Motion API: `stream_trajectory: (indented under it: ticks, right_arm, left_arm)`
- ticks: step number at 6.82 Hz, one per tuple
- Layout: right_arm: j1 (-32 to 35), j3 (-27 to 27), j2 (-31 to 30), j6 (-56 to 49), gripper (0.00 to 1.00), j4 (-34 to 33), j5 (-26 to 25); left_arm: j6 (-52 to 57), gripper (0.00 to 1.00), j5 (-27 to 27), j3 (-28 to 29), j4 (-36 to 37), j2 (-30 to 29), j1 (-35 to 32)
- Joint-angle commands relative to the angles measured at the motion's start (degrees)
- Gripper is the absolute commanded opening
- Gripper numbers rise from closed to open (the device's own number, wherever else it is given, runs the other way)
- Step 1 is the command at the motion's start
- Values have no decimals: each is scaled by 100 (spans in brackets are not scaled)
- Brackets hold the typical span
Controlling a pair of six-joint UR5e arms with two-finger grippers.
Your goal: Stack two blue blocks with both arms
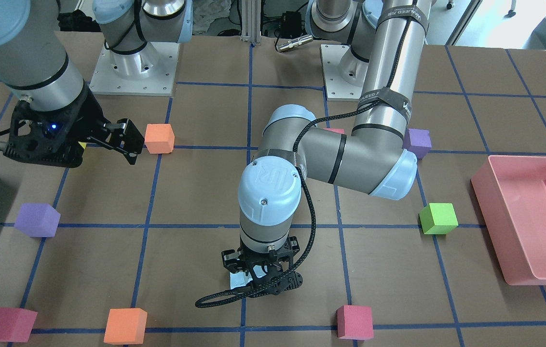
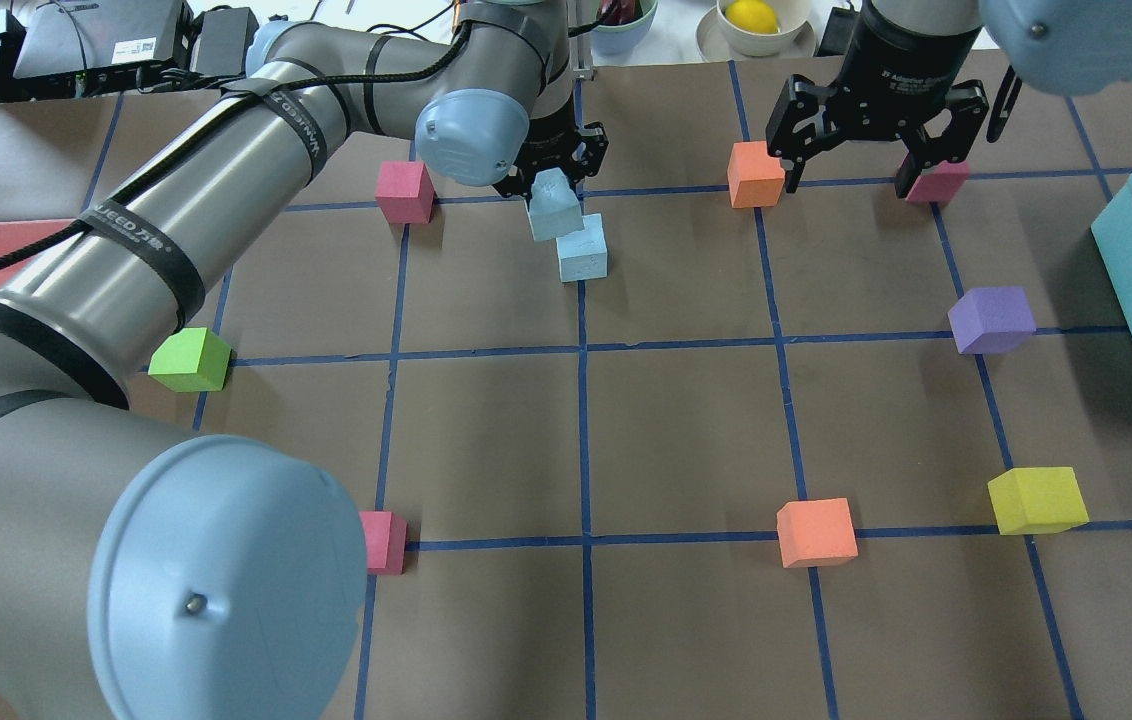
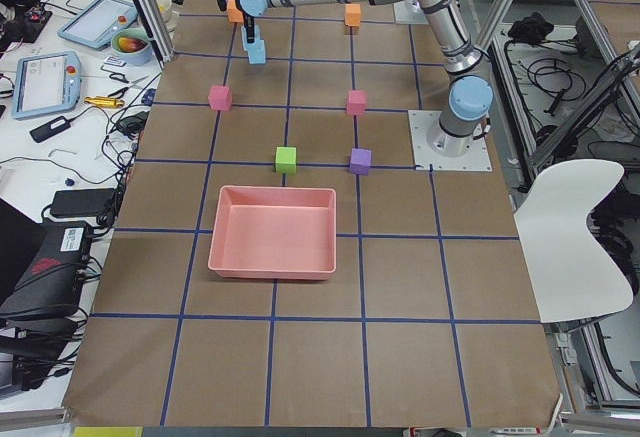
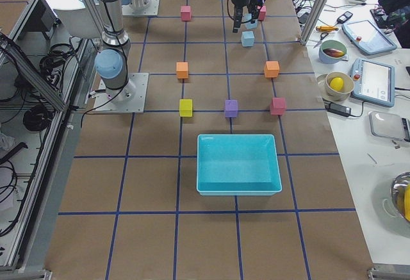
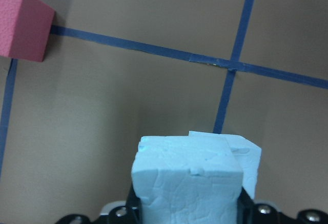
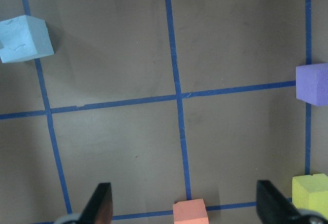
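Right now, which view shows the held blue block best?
Overhead: the held block is clearest there, tilted in the jaws of the left gripper, by the second block. Left wrist shows only its face, up close. Front-facing hides most of it behind the gripper; the side views show it tiny.

The right gripper (image 6: 183,184) hangs over the brown table (image 6: 118,60) with its two black fingers (image 6: 100,206) spread wide, and an orange cube (image 6: 190,212) shows between them on a blue tape line. A blue block (image 6: 23,38) sits at the upper left. A purple cube (image 6: 312,84) and a yellow cube (image 6: 310,193) lie at the right edge.
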Motion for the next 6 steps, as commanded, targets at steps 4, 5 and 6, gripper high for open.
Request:
stream_trajectory:
  ticks: [4, 5, 6]
  right_arm:
    - [-111, 333, -373, 21, 100, -200, 20]
    - [-102, 315, -391, -6, 100, -191, 29]
    - [-111, 307, -418, -49, 100, -182, 20]
  left_arm:
    - [-177, 11, -30, 39, 65, -155, -158]
    - [-178, 13, -30, 39, 65, -190, -158]
    - [-169, 13, -30, 39, 83, -243, -167]
